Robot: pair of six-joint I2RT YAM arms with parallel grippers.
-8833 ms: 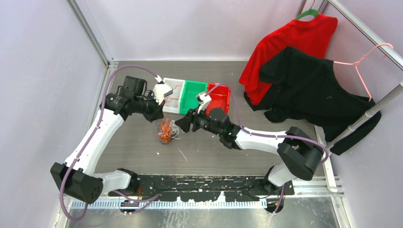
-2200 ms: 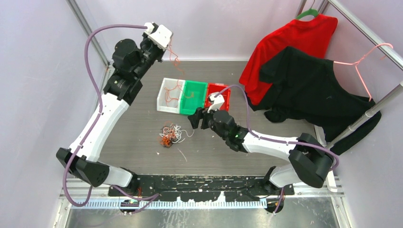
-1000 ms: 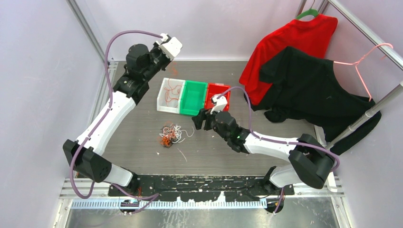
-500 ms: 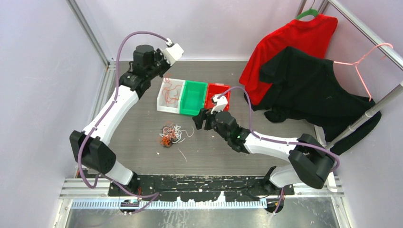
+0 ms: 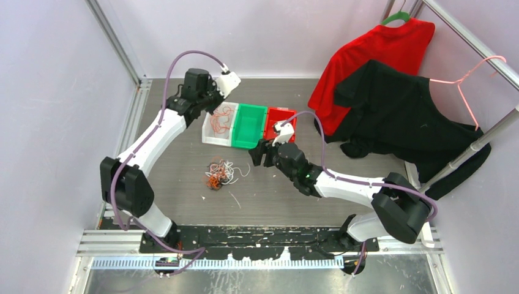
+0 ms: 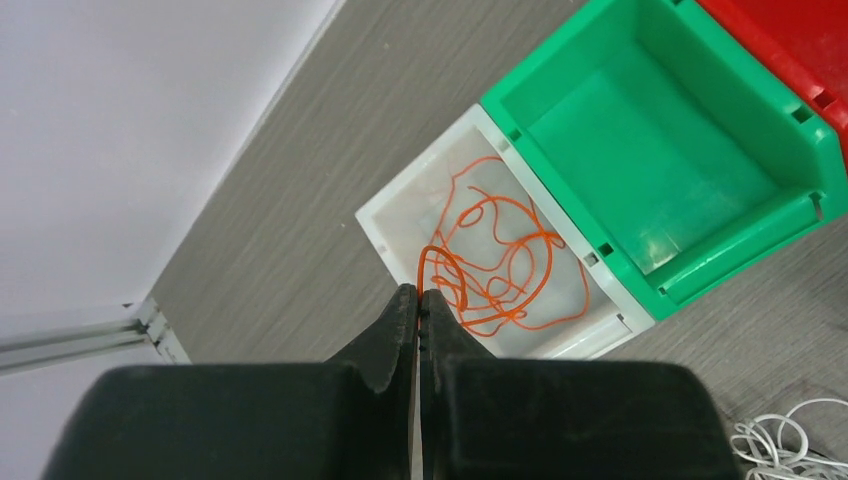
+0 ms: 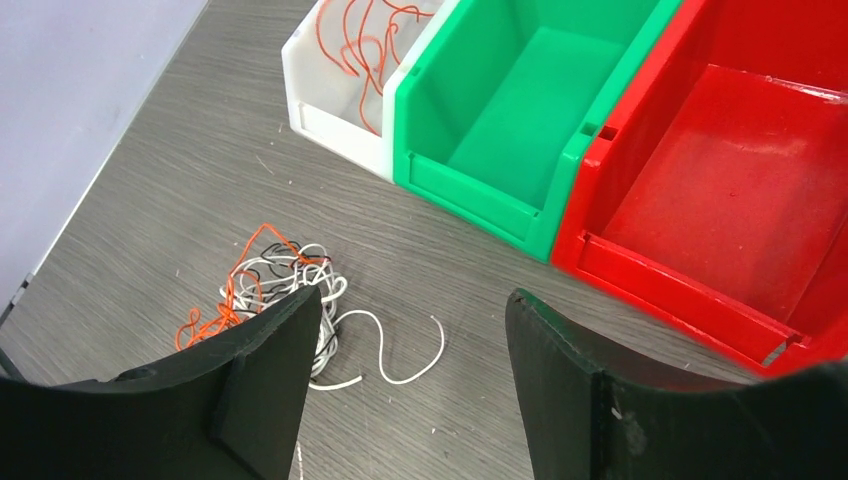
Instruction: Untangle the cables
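A fist-sized clump of orange, white and black cables (image 5: 220,174) (image 7: 268,280) lies on the grey table, with a loose white strand (image 7: 400,350) trailing from it. My left gripper (image 5: 213,110) (image 6: 418,292) hovers over the white bin (image 5: 207,136) (image 6: 415,165), shut on one end of an orange cable (image 5: 220,119) (image 6: 500,270). The remainder of that cable lies coiled inside the bin. My right gripper (image 5: 257,153) (image 7: 415,300) stands open with nothing between its fingers, just right of the clump and in front of the bins.
A green bin (image 5: 248,125) (image 7: 520,110) and a red bin (image 5: 283,125) (image 7: 740,170) adjoin the white one. A short white strand (image 5: 234,199) lies nearer the bases. A red shirt (image 5: 373,55) and a black shirt (image 5: 404,116) hang from a rail at right.
My left arm has come down from high near the back wall to the white bin, and the orange cable has sunk into the bin. The right arm has moved aside and lower.
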